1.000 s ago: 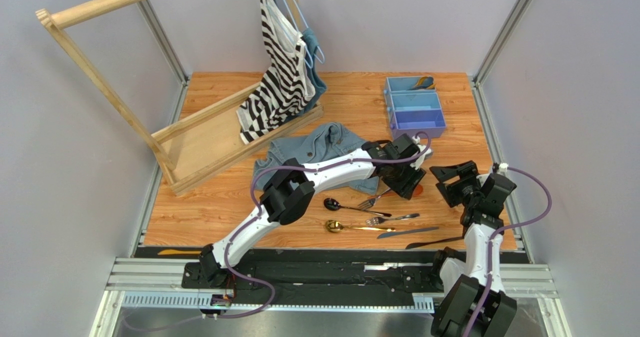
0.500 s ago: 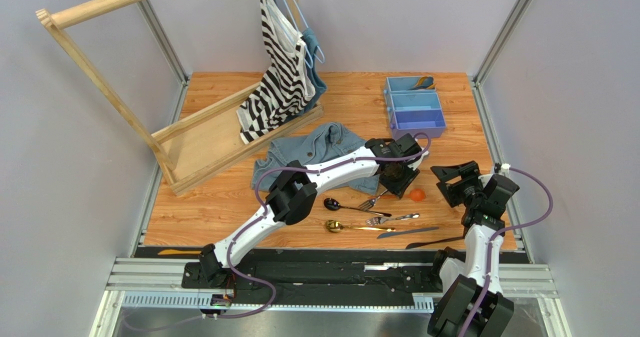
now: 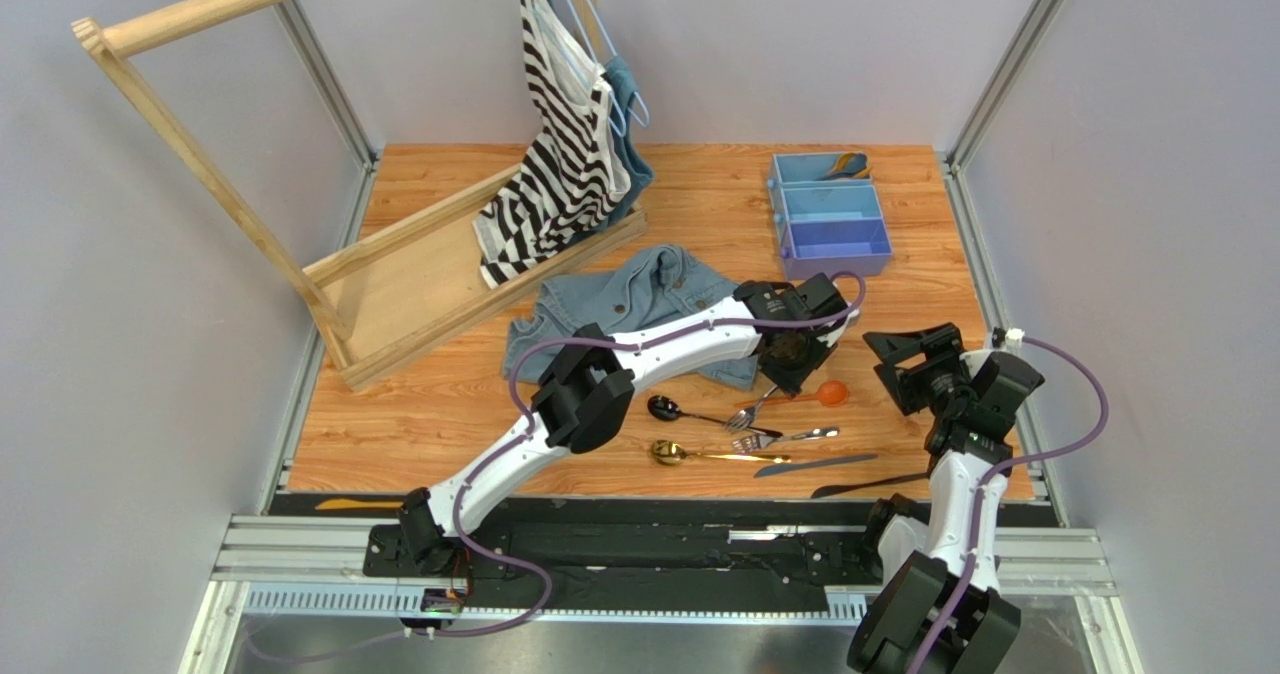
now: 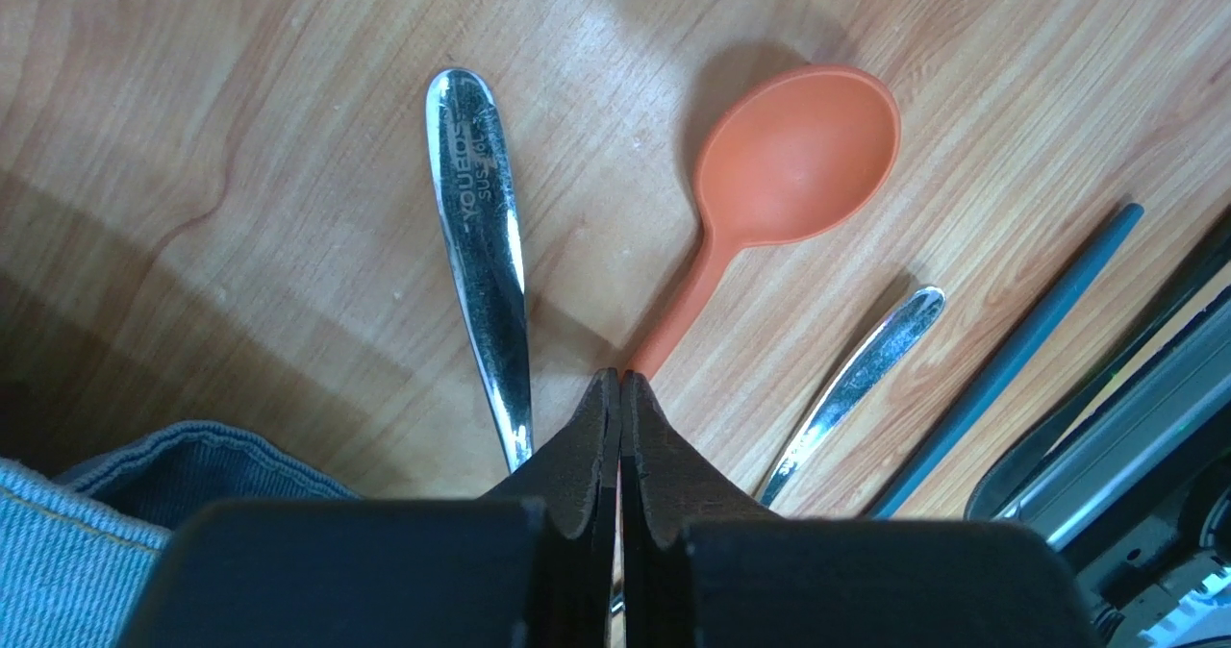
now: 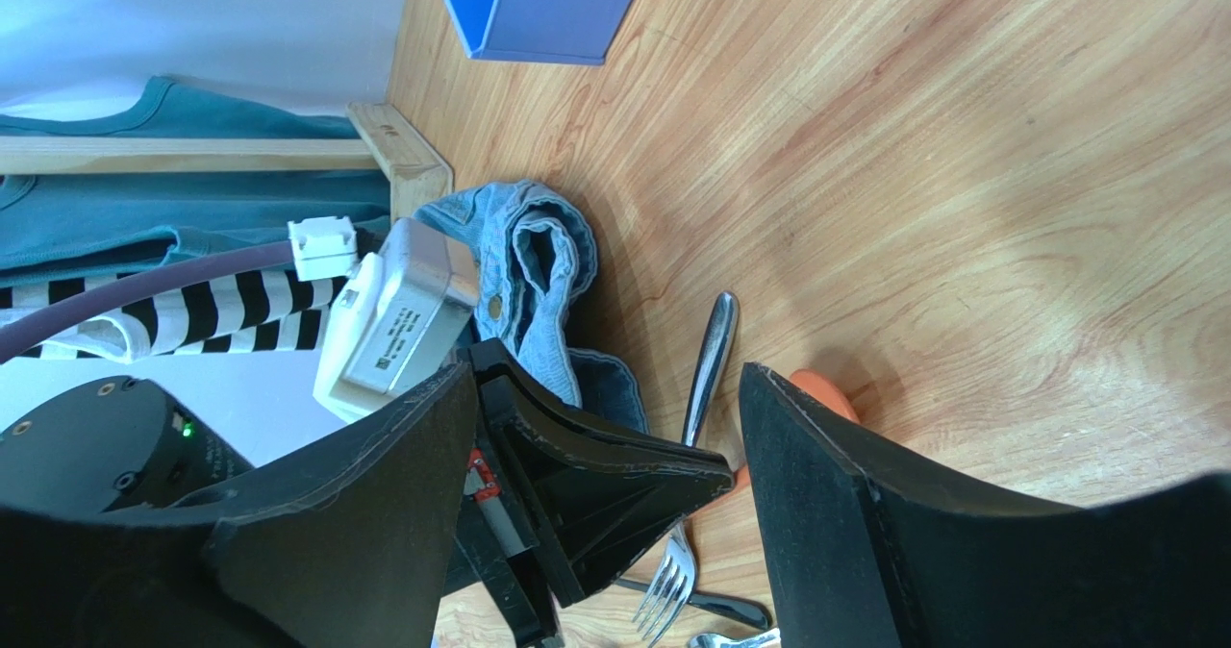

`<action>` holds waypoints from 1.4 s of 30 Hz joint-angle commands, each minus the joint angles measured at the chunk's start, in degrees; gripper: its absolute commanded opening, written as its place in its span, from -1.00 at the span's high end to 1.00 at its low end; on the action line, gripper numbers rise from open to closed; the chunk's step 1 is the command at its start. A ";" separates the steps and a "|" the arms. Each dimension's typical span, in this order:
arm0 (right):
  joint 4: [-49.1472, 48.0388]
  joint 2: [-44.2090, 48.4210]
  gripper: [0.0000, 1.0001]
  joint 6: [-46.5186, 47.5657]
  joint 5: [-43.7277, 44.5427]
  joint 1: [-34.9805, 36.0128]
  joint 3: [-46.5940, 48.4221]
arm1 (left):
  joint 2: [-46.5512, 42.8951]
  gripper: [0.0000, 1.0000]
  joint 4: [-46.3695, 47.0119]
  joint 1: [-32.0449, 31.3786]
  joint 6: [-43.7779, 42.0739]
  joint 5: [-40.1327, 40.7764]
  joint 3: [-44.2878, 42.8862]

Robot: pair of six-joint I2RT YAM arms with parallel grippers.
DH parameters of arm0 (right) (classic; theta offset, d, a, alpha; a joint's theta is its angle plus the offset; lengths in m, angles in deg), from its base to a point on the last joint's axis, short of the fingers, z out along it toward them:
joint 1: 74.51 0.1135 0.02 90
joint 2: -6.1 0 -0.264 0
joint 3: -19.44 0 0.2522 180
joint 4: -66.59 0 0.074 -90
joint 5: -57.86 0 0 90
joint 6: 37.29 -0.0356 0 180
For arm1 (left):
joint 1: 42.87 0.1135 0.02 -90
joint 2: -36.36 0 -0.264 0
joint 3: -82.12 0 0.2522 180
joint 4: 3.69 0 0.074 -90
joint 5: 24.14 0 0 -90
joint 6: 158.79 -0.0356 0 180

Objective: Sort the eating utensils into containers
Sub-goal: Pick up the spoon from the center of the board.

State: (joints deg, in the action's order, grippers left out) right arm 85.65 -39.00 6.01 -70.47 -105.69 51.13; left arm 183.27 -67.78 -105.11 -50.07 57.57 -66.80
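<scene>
An orange spoon (image 4: 795,151) lies on the wooden table, its handle running between the closed fingers of my left gripper (image 4: 622,377), which is shut on it. From above, the left gripper (image 3: 784,371) sits just left of the spoon's bowl (image 3: 831,392). A silver fork (image 4: 477,201) lies beside it on the left, and a second fork's handle (image 4: 867,374) on the right. A black spoon (image 3: 669,407), gold spoon (image 3: 672,452) and two dark knives (image 3: 816,466) lie nearer the front. My right gripper (image 3: 897,367) hovers open to the right, holding nothing. The light blue tray (image 3: 836,262) stands farther back.
A denim garment (image 3: 646,299) lies crumpled under the left arm. A wooden rack (image 3: 436,254) with a striped shirt (image 3: 564,134) fills the back left. One utensil (image 3: 846,166) lies in the tray's far compartment. A yellow piece (image 3: 358,505) rests at the front left edge.
My left gripper's fingers went from open to shut on the orange spoon's handle, shifting slightly toward the front left and uncovering the bowl. The right gripper barely moved.
</scene>
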 commanded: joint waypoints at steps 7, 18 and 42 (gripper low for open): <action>0.68 1.68 -0.41 1.35 -2.28 -0.72 2.37 | -5.67 0.91 0.93 -0.43 -3.15 0.74 4.81; 0.06 1.42 -0.42 1.26 -3.24 -0.73 2.37 | -5.94 -0.13 2.07 -0.34 -5.80 1.70 9.21; -0.12 2.03 -0.42 1.34 -5.35 -1.60 2.63 | -10.33 0.75 3.92 -1.83 -5.71 4.43 9.82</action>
State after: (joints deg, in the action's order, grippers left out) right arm 86.90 -37.95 6.49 -74.01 -106.87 51.27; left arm 177.39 -65.61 -106.50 -55.25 61.74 -57.36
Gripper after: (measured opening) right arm 0.709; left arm 0.031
